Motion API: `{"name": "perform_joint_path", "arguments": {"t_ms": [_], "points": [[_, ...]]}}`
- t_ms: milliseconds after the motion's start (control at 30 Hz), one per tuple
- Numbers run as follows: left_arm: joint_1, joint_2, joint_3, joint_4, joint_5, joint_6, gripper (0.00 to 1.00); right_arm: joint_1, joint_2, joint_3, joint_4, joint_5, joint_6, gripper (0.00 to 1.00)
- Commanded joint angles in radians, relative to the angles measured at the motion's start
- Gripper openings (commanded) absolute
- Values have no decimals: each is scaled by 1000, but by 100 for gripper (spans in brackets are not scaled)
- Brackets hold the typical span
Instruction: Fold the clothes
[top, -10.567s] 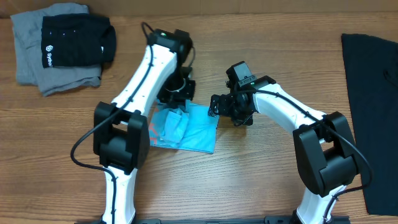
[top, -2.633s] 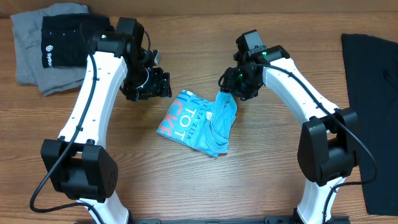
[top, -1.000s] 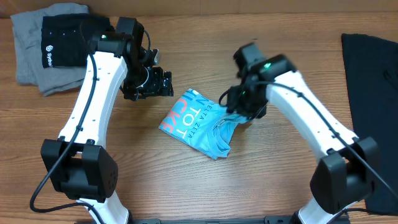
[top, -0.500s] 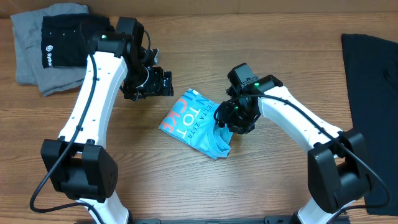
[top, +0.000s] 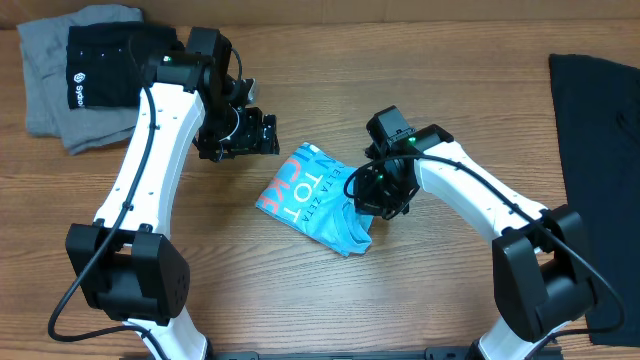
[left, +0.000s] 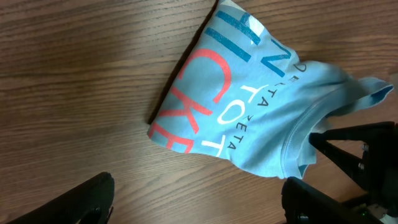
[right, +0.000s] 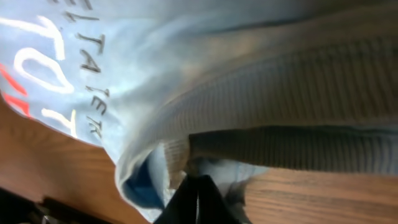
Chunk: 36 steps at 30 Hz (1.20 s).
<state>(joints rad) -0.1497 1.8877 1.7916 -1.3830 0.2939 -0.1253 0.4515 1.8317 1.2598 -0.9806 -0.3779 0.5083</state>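
Observation:
The light blue T-shirt (top: 310, 195) lies bunched in the middle of the table, its white and pink lettering facing up. My right gripper (top: 362, 200) is down on the shirt's right edge. In the right wrist view its fingers (right: 199, 180) are pressed together at the ribbed collar (right: 280, 106), pinching cloth. My left gripper (top: 262, 133) hovers open a little up and left of the shirt, holding nothing. In the left wrist view the shirt (left: 249, 106) lies beyond my spread left gripper (left: 199, 199), with the right gripper (left: 354, 149) at its edge.
A folded black garment (top: 120, 65) lies on a grey one (top: 45, 90) at the back left corner. A large black cloth (top: 600, 150) covers the right edge of the wooden table (top: 420, 300).
My right gripper closed on the shirt's right edge and moved a little toward the front. The shirt's raised fold dropped flat. The left arm rose and its gripper opened.

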Motion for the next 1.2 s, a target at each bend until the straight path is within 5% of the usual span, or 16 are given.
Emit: {"name": "perform_joint_path", "arguments": {"t_ms": [0, 567, 833, 1067, 1167], "points": [[-2, 10, -5, 1, -10, -9, 89, -3, 12, -10, -16, 64, 47, 4], [-2, 10, -5, 7, -13, -10, 91, -3, 12, -32, -274, 325, 151, 5], [-2, 10, -5, 7, -13, -10, 92, -5, 5, -41, -299, 366, 159, 39], [-2, 10, -5, 16, -13, -10, 93, -55, -50, 128, -377, 481, 221, 41], [-2, 10, -5, 34, -13, -10, 94, -68, -69, 195, -312, 430, 129, 41]]}}
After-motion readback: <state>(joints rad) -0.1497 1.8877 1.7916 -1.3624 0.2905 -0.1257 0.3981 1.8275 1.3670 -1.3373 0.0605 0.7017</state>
